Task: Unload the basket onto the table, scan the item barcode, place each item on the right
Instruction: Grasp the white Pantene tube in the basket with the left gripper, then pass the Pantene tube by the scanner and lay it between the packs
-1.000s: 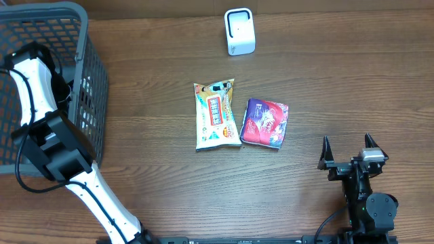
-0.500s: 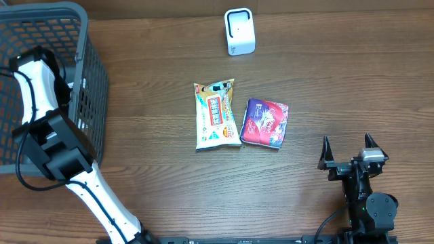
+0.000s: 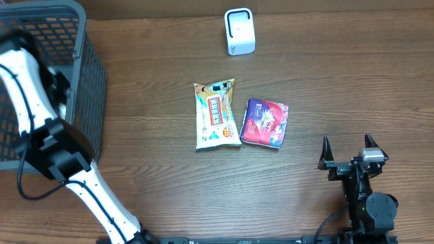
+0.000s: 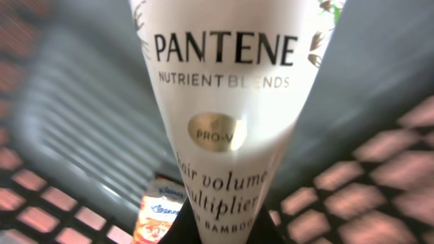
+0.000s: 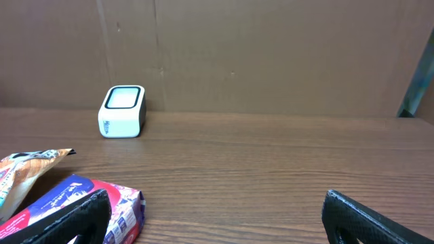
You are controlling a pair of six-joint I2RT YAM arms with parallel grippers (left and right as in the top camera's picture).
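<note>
The left arm (image 3: 27, 102) reaches down into the gray basket (image 3: 89, 81). The left gripper (image 4: 227, 234) is deep inside the basket, and its jaws are squeezed tight on a white bottle (image 4: 224, 102). The bottle stands up in front of the wrist camera and fills most of that view (its label reads PANTENE in big dark letters). Below the bottle, on the basket floor, lies a small orange and white packet (image 4: 159, 213).

Outside the basket, on the brown table (image 3: 339, 68), a yellow snack bag (image 3: 215, 114) lies flat to the right of the basket. A purple pack (image 3: 265, 122) lies just beside the bag, on the side away from the basket. A little white scanner box (image 3: 239, 31) stands to the right of the basket too, at the far edge of the table.

The right gripper (image 3: 347, 146) is far from the basket, near the front of the table. Its two black fingers are spread wide and hold nothing.
</note>
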